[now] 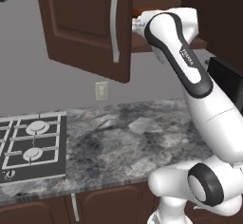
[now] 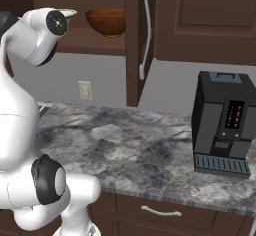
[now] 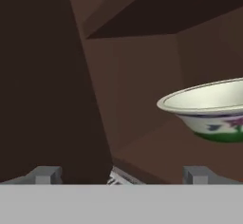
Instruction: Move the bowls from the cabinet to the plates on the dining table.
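While the gripper (image 3: 121,176) stands wide open and empty, you push the left cabinet door further open from its inner side.
Next, steer left, swinging the door wider open.

glossy wooden bowl (image 2: 106,22), matt dark wood cabinet (image 2: 200,20), marbled stone counter (image 2: 140,145).

The left base view looks from behind the arm's left, forward and down over the counter (image 1: 118,137). The right base view covers that counter from the right. The hand view sits between the open door and the cabinet (image 3: 137,76), facing the cabinet's left side wall.
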Robot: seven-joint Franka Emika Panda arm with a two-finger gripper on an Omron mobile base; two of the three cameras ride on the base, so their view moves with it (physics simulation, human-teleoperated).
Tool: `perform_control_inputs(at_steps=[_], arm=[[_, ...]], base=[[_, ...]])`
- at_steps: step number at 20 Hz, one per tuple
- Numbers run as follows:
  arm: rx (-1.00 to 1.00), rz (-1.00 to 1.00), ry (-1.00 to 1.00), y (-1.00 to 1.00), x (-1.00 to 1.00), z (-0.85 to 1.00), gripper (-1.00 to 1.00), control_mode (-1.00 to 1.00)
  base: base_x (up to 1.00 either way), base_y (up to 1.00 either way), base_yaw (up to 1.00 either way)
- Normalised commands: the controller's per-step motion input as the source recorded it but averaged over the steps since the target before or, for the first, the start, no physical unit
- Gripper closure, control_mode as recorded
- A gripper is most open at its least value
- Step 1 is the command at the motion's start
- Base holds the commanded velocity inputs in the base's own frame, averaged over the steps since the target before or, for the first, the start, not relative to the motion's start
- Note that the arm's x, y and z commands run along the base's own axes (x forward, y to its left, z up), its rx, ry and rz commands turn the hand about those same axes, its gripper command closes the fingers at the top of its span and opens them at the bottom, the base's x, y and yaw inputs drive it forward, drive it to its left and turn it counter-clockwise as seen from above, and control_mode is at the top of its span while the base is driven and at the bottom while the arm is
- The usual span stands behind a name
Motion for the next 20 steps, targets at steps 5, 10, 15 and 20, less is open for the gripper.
perform_control_inputs(at_steps=[5, 10, 15, 20], arm=[[0.02, 0.00, -0.09, 0.60, -0.33, -0.07, -1.00, -1.00], [0.01, 0.00, -0.09, 0.60, -0.32, -0.07, -1.00, -1.00], [0.06, 0.00, -0.08, 0.59, -0.24, -0.02, -1.00, -1.00], [0.04, 0.00, -0.09, 0.61, -0.16, -0.01, -1.00, -1.00]], base=[[0.00, 0.00, 0.00], [0.00, 0.00, 0.00], [0.00, 0.00, 0.00], [0.00, 0.00, 0.00]])
